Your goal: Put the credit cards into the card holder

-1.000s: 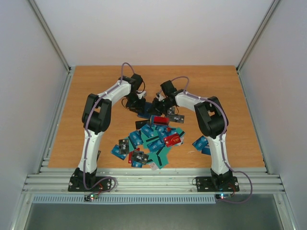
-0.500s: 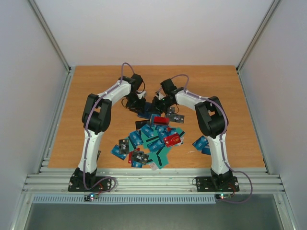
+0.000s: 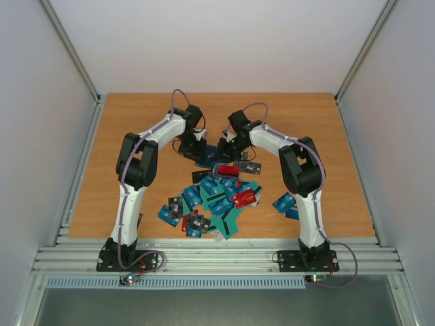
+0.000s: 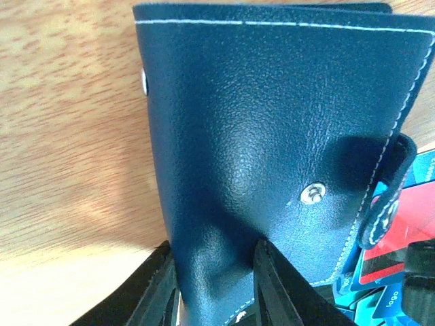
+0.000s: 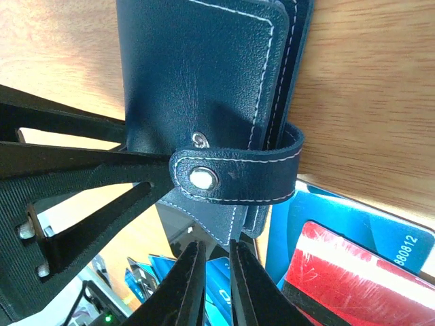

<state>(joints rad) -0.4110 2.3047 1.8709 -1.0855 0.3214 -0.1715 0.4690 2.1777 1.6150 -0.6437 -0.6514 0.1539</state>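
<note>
Firstly, nearest the arm bases, the credit cards point(image 3: 216, 198) lie in a loose overlapping heap of blue, teal, red and black on the wooden table point(image 3: 306, 122), with a few blue strays to the right. Just beyond the heap, both arms bend inward and meet over the card holder point(image 4: 272, 136), at the heap's far edge. The left gripper point(image 4: 217, 292) is clamped across the holder's lower edge, one finger on each face of the navy cover. The right gripper point(image 5: 214, 285) is pinched nearly closed on a thin bottom edge of the same holder. The strap point(image 5: 238, 175) wraps round the holder's side, its stud showing. A red card point(image 5: 340, 272) lies close beneath. Farther back, bare wood runs to the rear wall.
</note>
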